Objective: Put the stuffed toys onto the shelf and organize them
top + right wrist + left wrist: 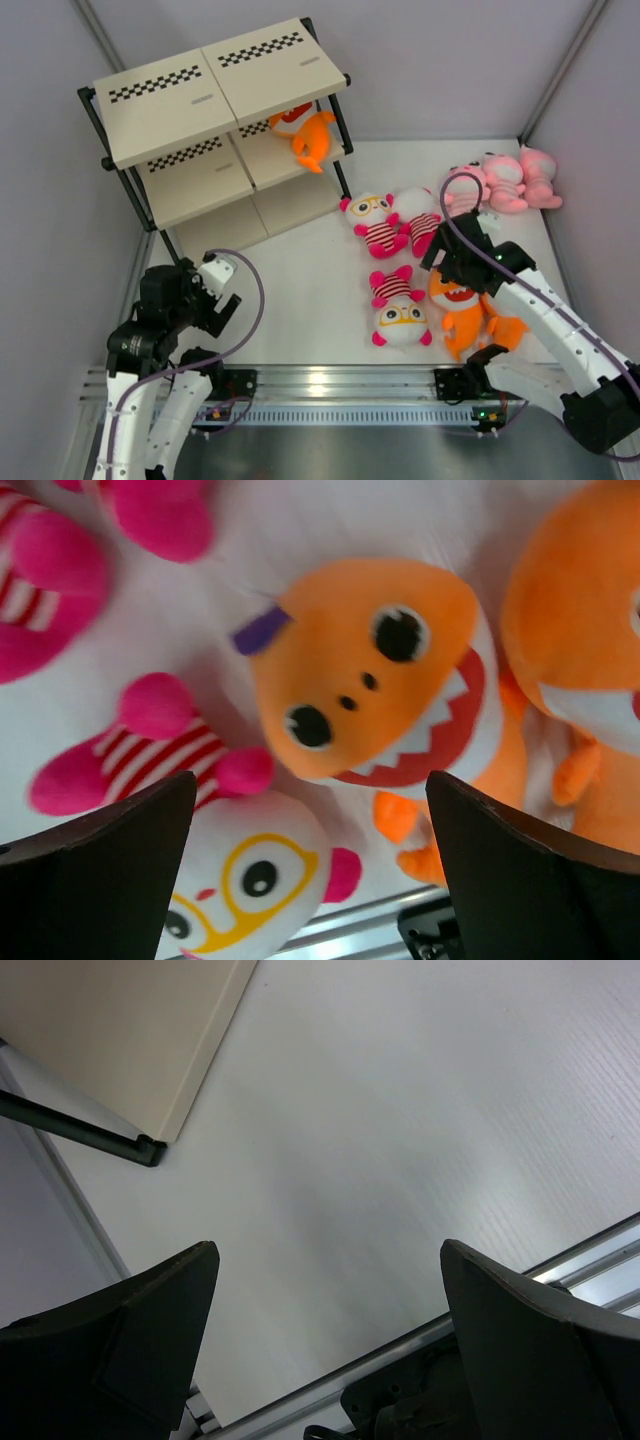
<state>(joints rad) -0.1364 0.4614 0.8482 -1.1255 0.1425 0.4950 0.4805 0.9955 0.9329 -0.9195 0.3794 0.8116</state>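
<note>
The shelf (215, 95) stands at the back left, and one orange stuffed toy (310, 135) lies on its middle board. The other stuffed toys lie on the table: three white-headed striped ones (400, 310), (375, 225), (420, 220), two orange ones (460, 305), (500, 330) and pale pink ones (505, 180). My right gripper (452, 268) hangs open over the orange toy (380, 670), whose face shows beyond its fingers (530, 870); nothing is between them. A white-headed toy (240, 870) lies beside it. My left gripper (330, 1260) is open above bare table, near the shelf's bottom board (120, 1030).
The metal rail (330, 385) runs along the near edge, with both arm bases on it. Grey walls close in the left, right and back sides. A second orange toy (580, 630) touches the first on its right.
</note>
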